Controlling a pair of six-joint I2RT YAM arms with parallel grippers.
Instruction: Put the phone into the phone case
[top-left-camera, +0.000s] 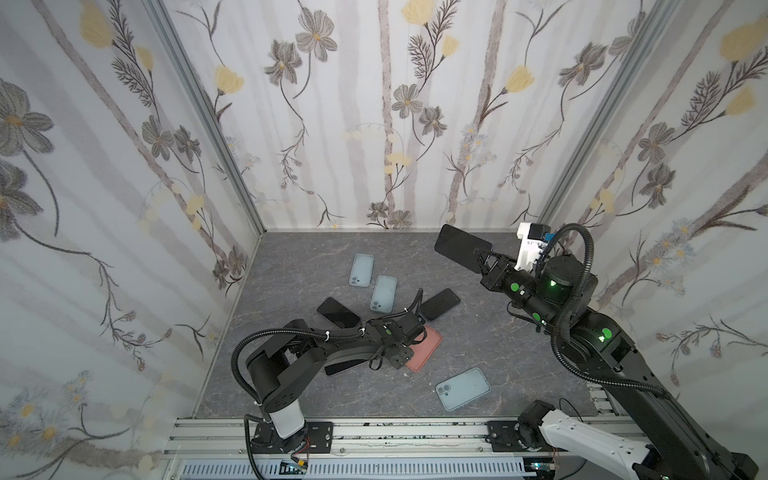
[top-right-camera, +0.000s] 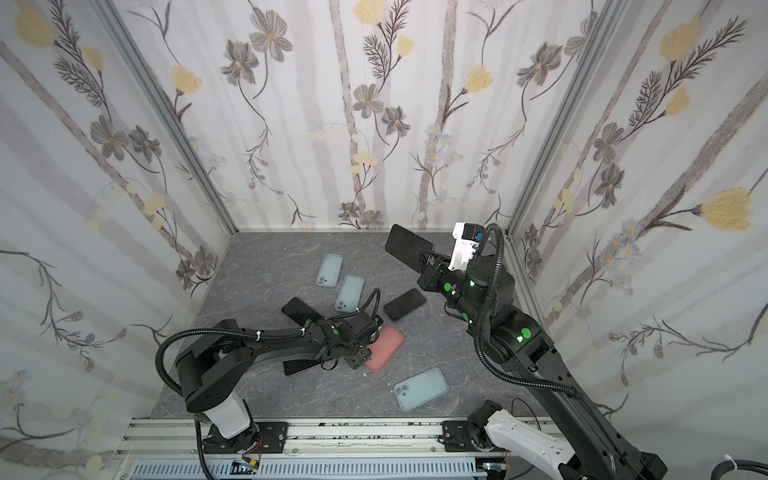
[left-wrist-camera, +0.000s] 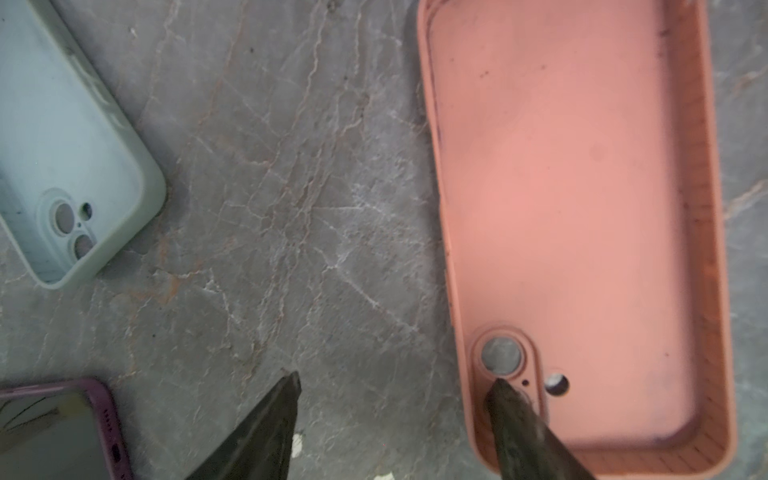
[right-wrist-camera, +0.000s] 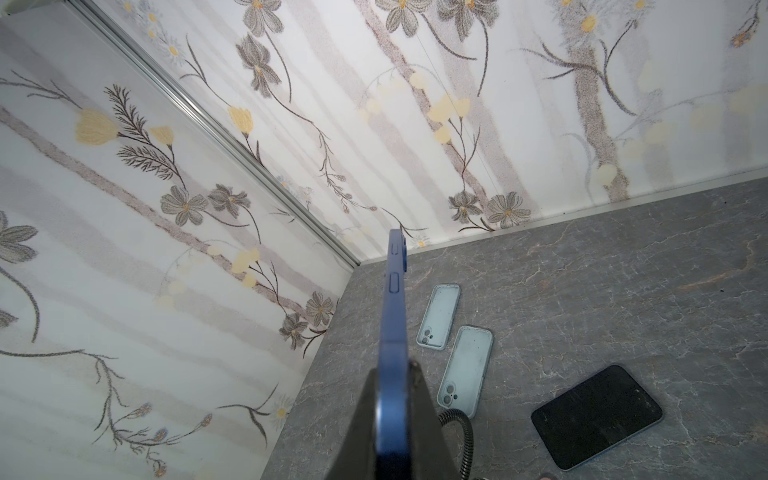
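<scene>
Nearest the front of the tabletop (top-left-camera: 519, 365): a spare blue case (top-left-camera: 462, 388), out of play. Just behind it, the pink case (left-wrist-camera: 569, 187), lying hollow side up, ready to receive. Over its camera-hole end, the left end effector (left-wrist-camera: 397, 384), released and low, one fingertip (left-wrist-camera: 515, 415) above the case's inside and its mate above bare tabletop, so straddling the long wall. Probably set to pinch that wall and keep the case from sliding. Close by, half under the left arm, a purple-cased phone (left-wrist-camera: 54, 432), needing nothing more.

Further back, a black phone (top-left-camera: 338, 312) and a second black phone (top-left-camera: 440, 304), both flat, then the far blue cases (top-left-camera: 383, 294), a pair side by side, unused.

Farthest and highest, toward the back right corner: the phone (top-left-camera: 459, 245), clear of the tabletop, clenched at one end by the right end effector (top-left-camera: 481, 258). Seen edge-on in the right wrist view, long body sticking free, which leaves most of its length to enter a case first. Not yet above the pink case — well apart from it.
</scene>
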